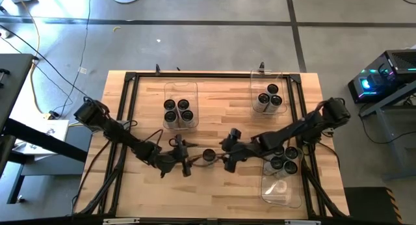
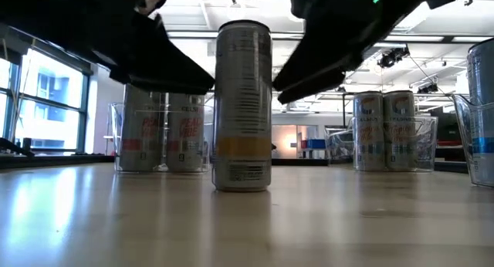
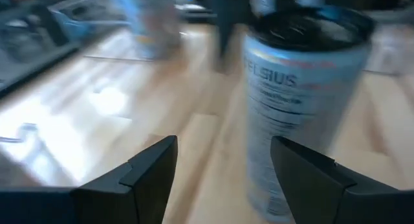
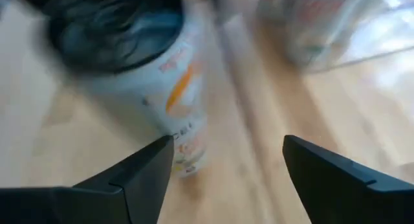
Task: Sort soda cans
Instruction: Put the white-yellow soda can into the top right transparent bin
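One soda can (image 1: 208,155) stands upright on its base on the wooden table, alone near the middle; the low view shows its silver side with an orange band (image 2: 243,105). My left gripper (image 1: 187,158) is open just left of it, with the can (image 3: 297,101) ahead of its fingers and off to one side. My right gripper (image 1: 227,151) is open just right of the can (image 4: 149,75), tilted down toward it. Neither gripper touches the can. In the low view both grippers (image 2: 170,74) (image 2: 309,66) hang above the table beside the can's upper half.
Three clear bins hold other upright cans: a far-left bin (image 1: 180,88) with several, a far-right bin (image 1: 268,79) with three, and a near-right bin (image 1: 283,192) with several, under my right arm. A black frame (image 1: 214,74) edges the table. Bare wood lies near the front.
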You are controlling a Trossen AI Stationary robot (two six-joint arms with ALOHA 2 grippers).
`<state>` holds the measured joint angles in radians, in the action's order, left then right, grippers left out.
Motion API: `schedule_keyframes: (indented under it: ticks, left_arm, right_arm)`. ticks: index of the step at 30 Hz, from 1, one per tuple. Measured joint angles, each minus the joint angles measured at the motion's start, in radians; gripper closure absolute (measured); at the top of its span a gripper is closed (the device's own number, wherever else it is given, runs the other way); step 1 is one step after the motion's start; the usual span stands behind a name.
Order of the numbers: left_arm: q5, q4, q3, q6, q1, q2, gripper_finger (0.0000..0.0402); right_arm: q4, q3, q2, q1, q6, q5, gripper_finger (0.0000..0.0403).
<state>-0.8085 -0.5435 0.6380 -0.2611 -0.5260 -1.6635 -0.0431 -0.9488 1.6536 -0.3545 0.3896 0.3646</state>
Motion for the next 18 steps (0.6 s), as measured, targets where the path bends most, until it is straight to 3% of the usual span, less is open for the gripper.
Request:
schedule_keyframes:
  ticks: [3,5,10,12,15,18]
  left_arm:
    - [-0.065,0.060,0.001,-0.016,-0.027,0.035,0.0161]
    - [-0.055,0.121,0.001,-0.050,-0.045,0.061,0.0161]
    - [0.140,0.143,-0.001,-0.106,-0.058,0.066,0.0161]
    - [0.174,0.110,-0.002,-0.129,-0.049,0.031,0.0161]
    - [0.168,0.001,-0.002,-0.124,-0.030,-0.043,0.0161]
    - [0.160,-0.090,0.000,-0.130,-0.005,-0.106,0.0161]
  right_arm:
    - [-0.058,0.000,-0.007,-0.028,0.020,-0.036,0.0115]
    - [-0.060,0.000,-0.007,-0.040,0.022,-0.024,0.0115]
    - [-0.072,0.000,0.006,-0.014,0.079,0.175,0.0115]
    - [-0.053,0.000,0.021,0.014,0.084,0.204,0.0115]
    - [0.001,0.000,0.048,0.046,0.055,0.182,0.0115]
    - [0.064,0.000,0.062,0.058,-0.010,0.073,0.0115]
